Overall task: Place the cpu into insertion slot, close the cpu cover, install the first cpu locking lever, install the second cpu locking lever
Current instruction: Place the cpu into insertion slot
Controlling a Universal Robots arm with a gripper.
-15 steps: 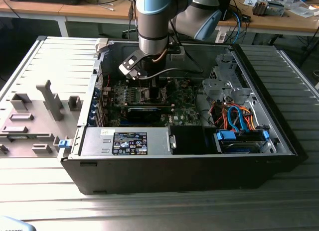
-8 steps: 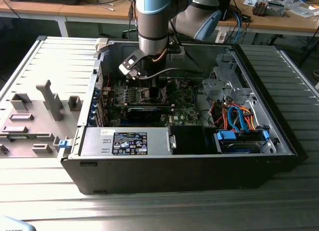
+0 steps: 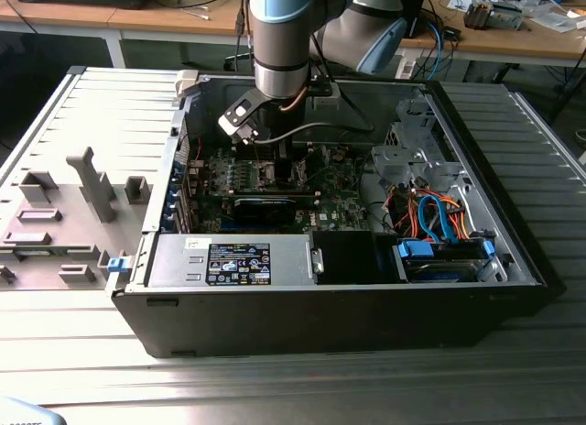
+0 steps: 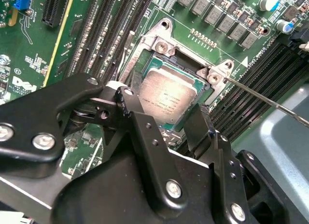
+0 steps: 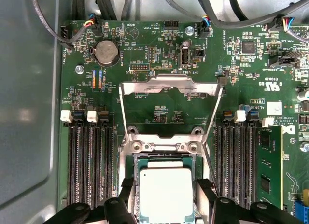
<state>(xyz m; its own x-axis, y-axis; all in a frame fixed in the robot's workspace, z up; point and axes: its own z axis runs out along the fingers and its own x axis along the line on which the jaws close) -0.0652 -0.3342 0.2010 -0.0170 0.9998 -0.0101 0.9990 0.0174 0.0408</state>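
Right now the gripper [image 5: 166,201] is down over the insertion slot [image 5: 166,146]. Its fingers [image 5: 126,197] are part open at two opposite edges of the cpu [image 5: 166,190], not clamped on it. The cpu lies flat inside the slot's silvery rim, metal top up, green edge showing around it. The second wrist view agrees: cpu [image 4: 166,99] between the two black fingers [image 4: 200,120], gripper [image 4: 163,107] low over the insertion slot [image 4: 159,40]. The cpu cover [image 5: 171,84] is open, swung up off the slot. Its lower edge meets the rim on the side away from the fingers, and green board shows through its window. A thin metal lever [image 4: 260,99] sticks out free from one corner of the slot, passing over the memory slots [image 4: 270,60]. In the first wrist view, memory slots [image 5: 89,171] flank the socket on both sides, and a green memory stick [image 5: 269,166] is seated in one of them. A round coin battery [image 5: 105,52] sits further up the board. In the exterior view the arm [image 3: 284,40] reaches straight down into the open computer case [image 3: 513,260], with the gripper [image 3: 277,168] over the green motherboard [image 3: 343,210]. A long black graphics card [image 3: 265,205] is just beside it, with the power supply box [image 3: 229,260] nearer the camera. Orange and blue cables [image 3: 439,219] are bunched at the exterior view's right. A grey fixture tray [image 3: 55,223] lies outside the case at the exterior view's left. The case rests on a slatted metal table [image 3: 275,388].
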